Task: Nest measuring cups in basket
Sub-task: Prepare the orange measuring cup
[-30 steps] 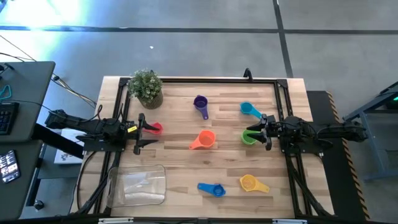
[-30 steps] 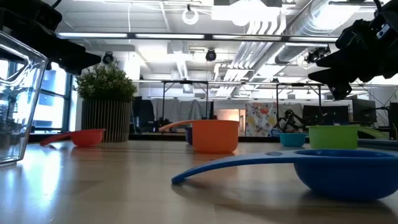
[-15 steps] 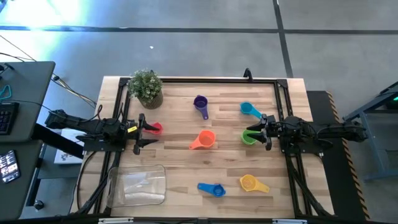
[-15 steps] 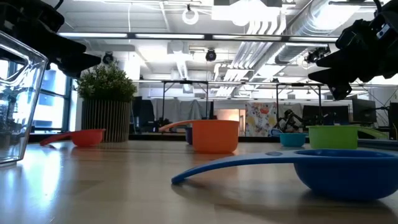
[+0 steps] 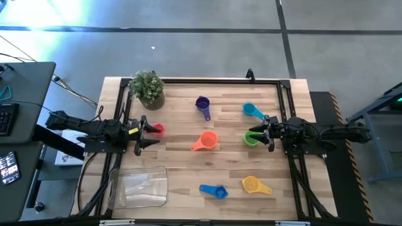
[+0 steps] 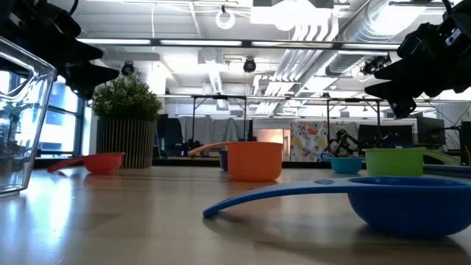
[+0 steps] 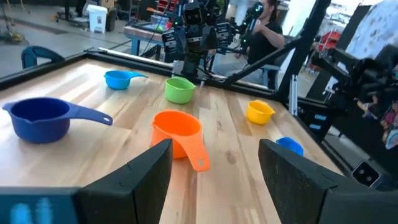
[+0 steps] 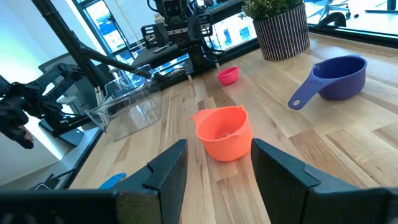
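Observation:
Seven measuring cups lie scattered on the table: purple (image 5: 202, 104), light blue (image 5: 252, 111), red (image 5: 156, 129), orange (image 5: 206, 141), green (image 5: 250, 139), blue (image 5: 215, 191), yellow (image 5: 253, 184). Each rests on its base. The clear basket (image 5: 139, 186) sits at the near left, with nothing in it. My left gripper (image 5: 144, 134) is open and hovers above the red cup (image 6: 103, 162). My right gripper (image 5: 256, 138) is open and hangs above the green cup (image 6: 394, 162). Neither wrist view shows the cup below its own fingers.
A small potted plant (image 5: 148, 88) stands at the far left corner, just beyond the red cup. A dark frame rail (image 5: 207, 80) runs around the table's edge. Bare wood lies between the basket and the blue cup. A person (image 7: 267, 25) is in the room behind the right arm.
My left gripper has turned slightly over the red cup, as seen in the low view. The cups, the basket and my right gripper have kept their places.

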Motion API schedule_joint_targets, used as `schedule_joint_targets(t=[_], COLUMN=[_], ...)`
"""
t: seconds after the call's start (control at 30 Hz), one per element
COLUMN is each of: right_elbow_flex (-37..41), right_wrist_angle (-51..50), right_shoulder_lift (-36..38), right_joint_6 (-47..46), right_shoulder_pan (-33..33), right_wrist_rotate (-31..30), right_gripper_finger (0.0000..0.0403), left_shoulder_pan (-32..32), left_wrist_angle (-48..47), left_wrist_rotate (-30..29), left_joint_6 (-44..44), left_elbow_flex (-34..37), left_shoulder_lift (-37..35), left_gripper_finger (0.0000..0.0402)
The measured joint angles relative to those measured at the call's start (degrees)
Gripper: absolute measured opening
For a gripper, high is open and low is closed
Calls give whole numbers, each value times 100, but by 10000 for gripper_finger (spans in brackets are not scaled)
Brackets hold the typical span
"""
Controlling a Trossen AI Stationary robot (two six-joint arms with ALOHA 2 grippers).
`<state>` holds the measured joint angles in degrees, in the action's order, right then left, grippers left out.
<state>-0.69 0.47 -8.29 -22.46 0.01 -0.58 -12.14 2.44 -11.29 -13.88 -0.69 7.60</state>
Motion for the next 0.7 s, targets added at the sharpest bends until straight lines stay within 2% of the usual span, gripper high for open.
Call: schedule_joint_targets(t=[0.43, 0.57, 0.7], right_elbow_flex=[2, 2, 2], right_wrist_angle=[24, 55, 65], right_shoulder_lift=[0, 0, 0], right_joint_6=[-875, -778, -1328], right_shoulder_pan=[0, 2, 2], right_wrist_rotate=[-2, -144, -192], right_gripper_finger=[169, 169, 169], left_shoulder_pan=[0, 2, 1], left_wrist_angle=[48, 48, 46], left_wrist_rotate=[-1, 0, 0], left_joint_6=[-1246, -1260, -1260], left_elbow_flex=[-1, 0, 0], left_shoulder_lift=[2, 2, 1], left_gripper_finger=[227, 227, 227])
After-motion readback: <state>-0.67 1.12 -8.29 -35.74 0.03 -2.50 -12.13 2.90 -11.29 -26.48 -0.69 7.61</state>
